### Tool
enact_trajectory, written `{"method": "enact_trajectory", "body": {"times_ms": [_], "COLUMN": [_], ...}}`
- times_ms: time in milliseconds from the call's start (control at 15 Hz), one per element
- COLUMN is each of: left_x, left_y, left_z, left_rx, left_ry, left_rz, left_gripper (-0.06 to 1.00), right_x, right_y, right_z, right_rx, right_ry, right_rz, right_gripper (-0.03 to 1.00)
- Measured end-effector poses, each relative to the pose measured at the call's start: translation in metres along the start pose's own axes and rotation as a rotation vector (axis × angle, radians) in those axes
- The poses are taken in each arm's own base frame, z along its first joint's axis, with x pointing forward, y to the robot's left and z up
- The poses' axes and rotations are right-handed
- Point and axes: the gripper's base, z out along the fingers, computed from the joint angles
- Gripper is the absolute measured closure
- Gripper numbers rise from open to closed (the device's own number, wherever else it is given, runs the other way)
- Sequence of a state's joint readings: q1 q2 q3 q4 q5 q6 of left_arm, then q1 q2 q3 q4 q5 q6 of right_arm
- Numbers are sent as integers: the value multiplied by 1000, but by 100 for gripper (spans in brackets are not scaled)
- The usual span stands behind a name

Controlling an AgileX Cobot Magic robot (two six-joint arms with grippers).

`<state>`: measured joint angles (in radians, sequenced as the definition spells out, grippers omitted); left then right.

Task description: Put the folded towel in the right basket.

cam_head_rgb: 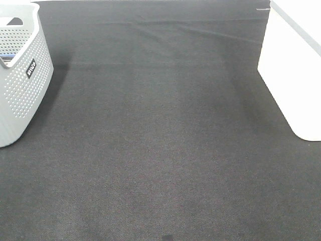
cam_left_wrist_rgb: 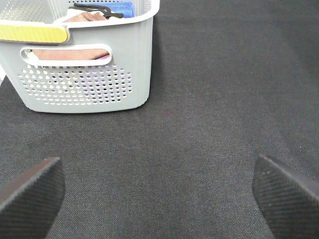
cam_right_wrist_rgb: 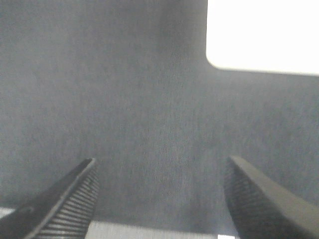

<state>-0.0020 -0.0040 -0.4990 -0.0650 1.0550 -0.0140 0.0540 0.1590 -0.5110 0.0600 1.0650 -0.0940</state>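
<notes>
The right basket (cam_head_rgb: pixel 296 65) is white and stands at the table's right edge; it also shows in the right wrist view (cam_right_wrist_rgb: pixel 264 35). A grey perforated basket (cam_head_rgb: pixel 22 80) stands at the far left. In the left wrist view this grey basket (cam_left_wrist_rgb: pixel 84 84) holds a brown folded towel (cam_left_wrist_rgb: pixel 70 53) with a blue cloth (cam_left_wrist_rgb: pixel 122 7) behind it. My left gripper (cam_left_wrist_rgb: pixel 159 199) is open and empty over the dark cloth, short of the grey basket. My right gripper (cam_right_wrist_rgb: pixel 159 199) is open and empty, short of the white basket. Neither gripper shows in the exterior high view.
A dark cloth (cam_head_rgb: pixel 160 150) covers the table between the two baskets. The grey basket has a yellow strip (cam_left_wrist_rgb: pixel 32 32) on its rim and a black object (cam_left_wrist_rgb: pixel 97 11) lying on top of its contents.
</notes>
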Motion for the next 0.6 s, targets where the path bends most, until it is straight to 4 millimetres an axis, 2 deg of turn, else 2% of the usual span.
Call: {"method": "enact_trajectory", "body": {"times_ms": [333, 600], "left_x": [0, 0], "left_y": [0, 0], "left_z": [0, 0], "left_rx": [0, 0], "left_ry": [0, 0], "left_rz": [0, 0], "left_gripper": [-2, -2], "right_x": [14, 14], "right_y": [2, 3], "right_z": [-20, -21], "right_rx": [11, 77], "right_ry": [-154, -163], "right_rz": [-8, 37], "right_gripper": [29, 29]}}
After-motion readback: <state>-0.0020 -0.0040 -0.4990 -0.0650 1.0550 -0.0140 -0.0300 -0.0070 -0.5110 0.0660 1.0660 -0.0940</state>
